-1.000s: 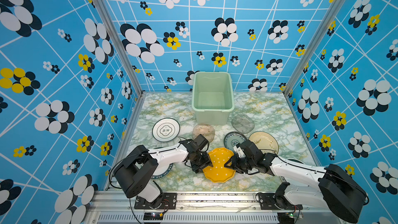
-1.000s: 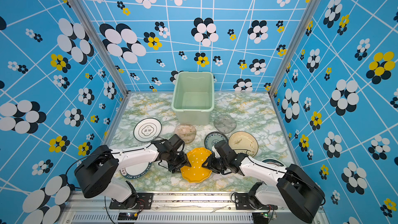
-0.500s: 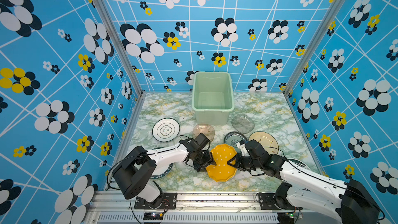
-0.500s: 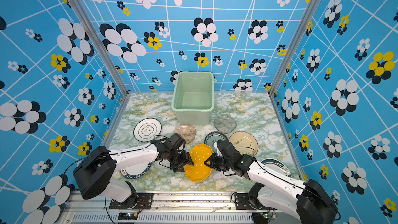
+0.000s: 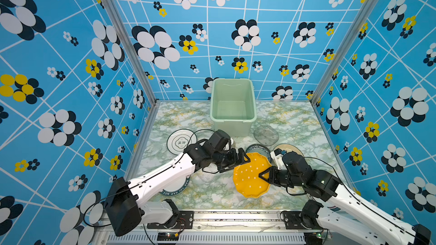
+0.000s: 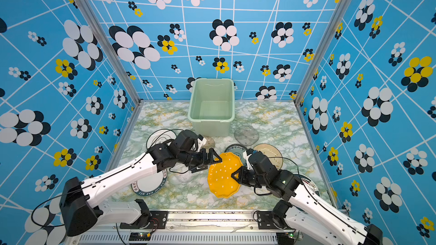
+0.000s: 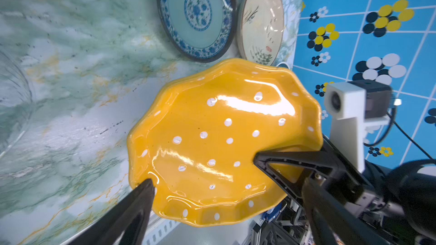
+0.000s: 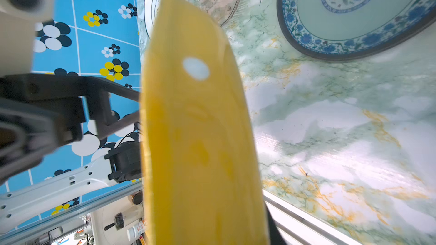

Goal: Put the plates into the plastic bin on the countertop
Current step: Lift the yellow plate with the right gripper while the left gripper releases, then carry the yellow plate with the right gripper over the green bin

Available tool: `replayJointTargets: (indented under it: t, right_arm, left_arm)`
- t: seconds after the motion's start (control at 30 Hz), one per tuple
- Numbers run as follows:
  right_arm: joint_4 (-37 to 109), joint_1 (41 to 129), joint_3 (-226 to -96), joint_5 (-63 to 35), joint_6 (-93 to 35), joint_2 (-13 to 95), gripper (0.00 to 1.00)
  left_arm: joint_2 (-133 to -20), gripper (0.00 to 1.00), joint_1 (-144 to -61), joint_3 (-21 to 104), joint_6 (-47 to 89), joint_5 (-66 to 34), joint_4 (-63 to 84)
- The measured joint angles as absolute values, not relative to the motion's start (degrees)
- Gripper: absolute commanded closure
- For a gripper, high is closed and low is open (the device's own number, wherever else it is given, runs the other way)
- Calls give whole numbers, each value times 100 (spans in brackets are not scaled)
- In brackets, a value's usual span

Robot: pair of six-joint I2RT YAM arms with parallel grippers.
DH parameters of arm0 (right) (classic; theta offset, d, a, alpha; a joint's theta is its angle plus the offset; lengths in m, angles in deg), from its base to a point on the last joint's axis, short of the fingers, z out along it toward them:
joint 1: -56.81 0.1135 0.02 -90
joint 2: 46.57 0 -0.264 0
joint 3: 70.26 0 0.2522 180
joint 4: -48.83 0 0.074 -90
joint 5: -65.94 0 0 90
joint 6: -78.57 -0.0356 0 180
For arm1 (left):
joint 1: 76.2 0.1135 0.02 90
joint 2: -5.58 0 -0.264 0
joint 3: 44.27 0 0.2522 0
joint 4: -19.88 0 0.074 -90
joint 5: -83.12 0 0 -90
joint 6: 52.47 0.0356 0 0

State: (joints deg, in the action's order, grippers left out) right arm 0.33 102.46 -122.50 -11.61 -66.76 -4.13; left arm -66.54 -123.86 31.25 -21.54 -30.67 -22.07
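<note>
The counter (image 5: 295,123) carries the plastic bin (image 5: 232,127) at the back wall. In front of the bin, the yellow plate (image 5: 251,175) is held tilted, its edge pinched by the right gripper (image 5: 261,175). In the right wrist view the plate mostly hides this gripper's fingers. The left gripper (image 5: 239,164), also in front of the bin, gapes wide. A white plate (image 5: 174,189) lies half hidden under the left arm.

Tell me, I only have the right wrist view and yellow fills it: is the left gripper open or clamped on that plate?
Observer: Open. The left gripper has its jaws spread wide beside the yellow plate, at its left edge, gripping nothing.
Operator: And the right one?
Observer: The right gripper is shut on the plate's right rim, one finger across its dotted face.
Operator: Anything in the bin?
Observer: No. The plastic bin stands empty at the back of the countertop.
</note>
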Motion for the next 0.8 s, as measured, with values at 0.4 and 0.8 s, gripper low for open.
replayJointTargets:
  t: [0.4,0.8]
  right_arm:
    - [-264,10246,-13520,-1894,-7153,-147,91]
    - [149,10191,-15749,-2871,-8112,1814,91]
  left_arm:
    - [-4883,1,-11991,3662,-1072,-1585,-2294]
    - [-4518,1,-10874,3468,401,-590,-1899]
